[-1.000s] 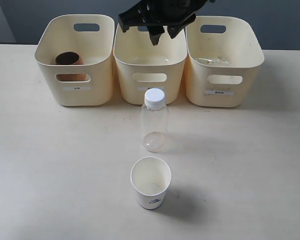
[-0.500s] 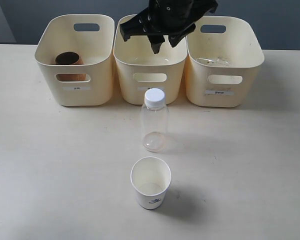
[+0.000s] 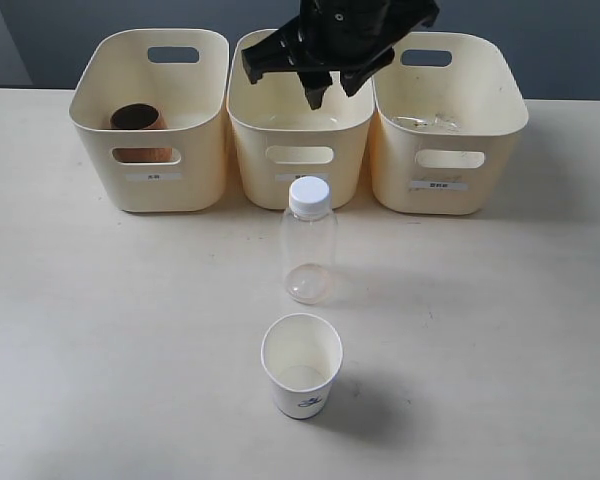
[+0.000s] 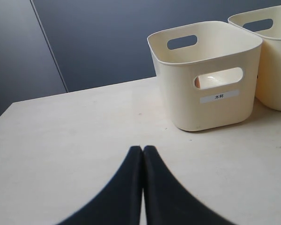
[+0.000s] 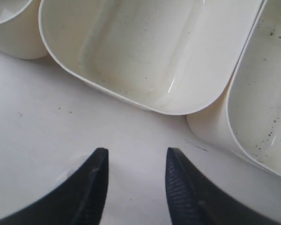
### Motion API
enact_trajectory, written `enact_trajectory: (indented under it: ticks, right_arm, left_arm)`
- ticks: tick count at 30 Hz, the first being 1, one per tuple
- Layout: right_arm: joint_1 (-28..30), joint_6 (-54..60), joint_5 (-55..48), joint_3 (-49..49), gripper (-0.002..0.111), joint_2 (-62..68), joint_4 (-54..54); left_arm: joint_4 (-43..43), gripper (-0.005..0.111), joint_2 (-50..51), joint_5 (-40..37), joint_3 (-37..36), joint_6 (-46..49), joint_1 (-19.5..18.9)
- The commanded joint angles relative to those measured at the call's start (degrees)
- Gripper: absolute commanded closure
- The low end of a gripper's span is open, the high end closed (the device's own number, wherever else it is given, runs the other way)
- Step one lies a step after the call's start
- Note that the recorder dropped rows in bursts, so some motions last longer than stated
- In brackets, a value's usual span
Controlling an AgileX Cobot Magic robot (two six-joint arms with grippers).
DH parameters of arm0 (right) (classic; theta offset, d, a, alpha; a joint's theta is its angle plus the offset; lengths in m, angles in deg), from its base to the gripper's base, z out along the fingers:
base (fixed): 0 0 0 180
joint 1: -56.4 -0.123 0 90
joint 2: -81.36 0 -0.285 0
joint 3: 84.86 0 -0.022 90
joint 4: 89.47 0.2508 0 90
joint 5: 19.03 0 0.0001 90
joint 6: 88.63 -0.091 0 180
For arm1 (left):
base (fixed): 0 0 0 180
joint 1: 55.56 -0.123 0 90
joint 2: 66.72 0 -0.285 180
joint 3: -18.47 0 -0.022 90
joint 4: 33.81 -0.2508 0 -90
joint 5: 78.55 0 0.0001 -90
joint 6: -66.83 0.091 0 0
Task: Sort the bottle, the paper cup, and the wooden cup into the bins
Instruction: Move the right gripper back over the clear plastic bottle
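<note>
The bins (image 3: 150, 190), three matching cream plastic tubs with rounded corners and oval handle cutouts, stand in a row at the back of the pale tabletop (image 3: 100, 330). One item looks sorted: the rounded reddish-brown wooden cup (image 3: 137, 119) sits inside the left tub, also showing through its front cutout. Two items remain. The small clear plastic bottle with a white screw cap (image 3: 308, 245) stands upright just in front of the middle tub, and the small white paper cup with a blue mark (image 3: 301, 362) stands upright nearer the camera, apart from the bottle. The middle tub holds nothing visible.

The right gripper (image 3: 318, 88) hangs above the middle tub, jaws spread and holding nothing. The left gripper (image 4: 143, 154) is well above bare tabletop, jaws pressed together on nothing. By this reckoning, roughly a third of the sorting is done.
</note>
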Motion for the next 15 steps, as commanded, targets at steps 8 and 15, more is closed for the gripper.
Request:
enact_trajectory:
  ticks: [8, 15]
  right_arm:
    - [-3.4, -1.3, 15.9, 18.1, 0.069, -9.3, -3.3]
    - [-4.9, -2.4, 37.2, 35.8, 0.069, -18.6, -3.7]
  left_arm:
    - [0.1, 0.107, -0.3, 0.0, -0.1, -0.1, 0.2]
    - [0.1, 0.107, -0.3, 0.0, -0.1, -0.1, 0.2]
